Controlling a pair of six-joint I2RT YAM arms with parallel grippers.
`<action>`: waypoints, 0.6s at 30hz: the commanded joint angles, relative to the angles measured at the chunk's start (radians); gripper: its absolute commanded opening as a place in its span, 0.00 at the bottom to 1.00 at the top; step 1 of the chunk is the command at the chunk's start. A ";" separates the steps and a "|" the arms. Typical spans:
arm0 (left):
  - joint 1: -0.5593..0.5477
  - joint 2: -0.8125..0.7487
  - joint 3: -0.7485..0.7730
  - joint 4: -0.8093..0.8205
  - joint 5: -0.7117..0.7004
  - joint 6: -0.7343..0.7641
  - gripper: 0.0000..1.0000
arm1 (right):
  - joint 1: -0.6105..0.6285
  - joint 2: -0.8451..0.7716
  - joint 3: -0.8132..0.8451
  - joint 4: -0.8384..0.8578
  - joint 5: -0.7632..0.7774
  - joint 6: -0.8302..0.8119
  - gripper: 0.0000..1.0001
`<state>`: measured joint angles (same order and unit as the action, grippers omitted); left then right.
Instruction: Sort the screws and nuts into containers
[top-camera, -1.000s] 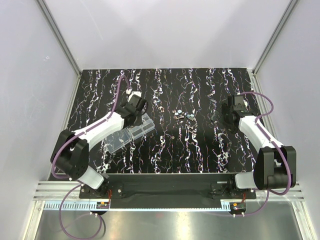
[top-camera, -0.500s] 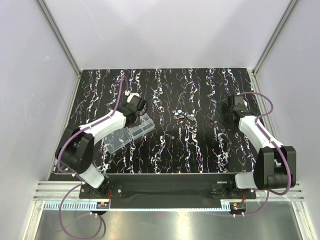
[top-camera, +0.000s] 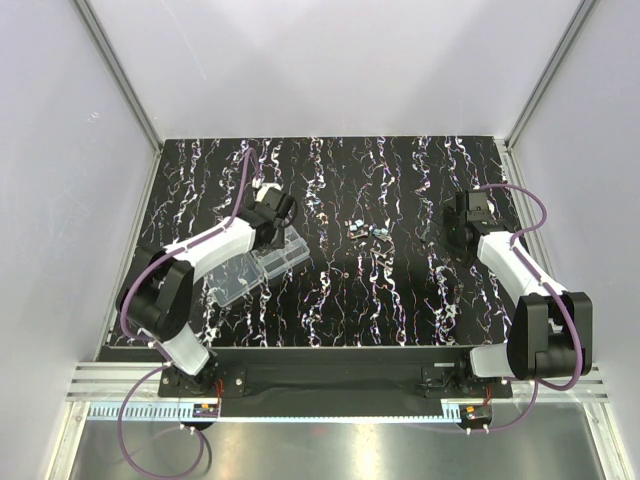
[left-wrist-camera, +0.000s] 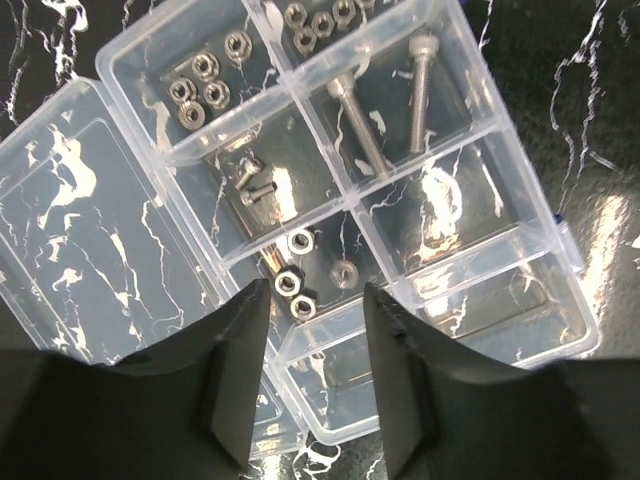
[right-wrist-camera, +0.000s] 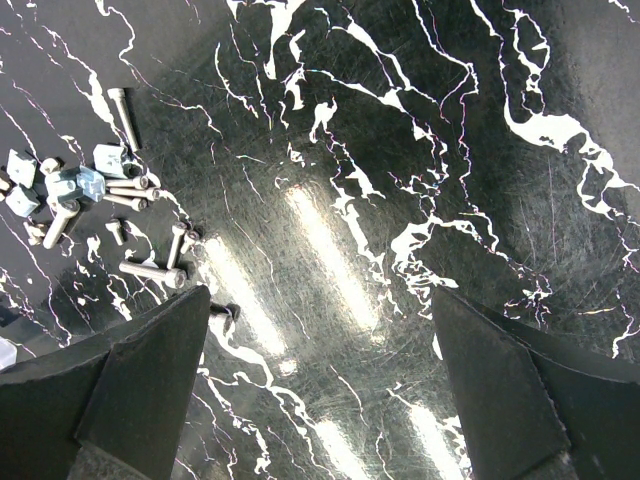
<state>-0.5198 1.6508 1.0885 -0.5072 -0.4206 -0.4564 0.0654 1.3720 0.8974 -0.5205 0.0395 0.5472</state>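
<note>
Low centre of left wrist frame: left gripper (left-wrist-camera: 310, 390) part-open, gripping nothing, above the containers (left-wrist-camera: 470, 230); nuts (left-wrist-camera: 200, 85) upper left and screws (left-wrist-camera: 385, 110) upper centre, inside compartments; right gripper (right-wrist-camera: 320, 400) spread wide, empty; more screws loose at left edge of right wrist frame.

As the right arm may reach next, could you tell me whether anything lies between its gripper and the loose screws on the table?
Nothing visible does. The right gripper, jaws wide open, hangs over bare marbled tabletop, and the loose screws lie toward the table's middle with only that surface between.
</note>
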 joint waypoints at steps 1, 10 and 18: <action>-0.003 -0.045 0.060 -0.004 -0.038 0.012 0.52 | 0.002 -0.010 0.032 0.007 -0.013 0.002 1.00; -0.199 -0.083 0.166 0.007 0.051 0.081 0.57 | 0.004 -0.048 0.028 0.002 0.005 0.003 1.00; -0.388 0.191 0.319 0.039 0.161 0.021 0.57 | 0.004 -0.109 0.008 -0.027 0.039 -0.001 1.00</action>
<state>-0.8780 1.7454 1.3666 -0.4793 -0.3298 -0.4160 0.0654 1.3083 0.8974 -0.5224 0.0452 0.5472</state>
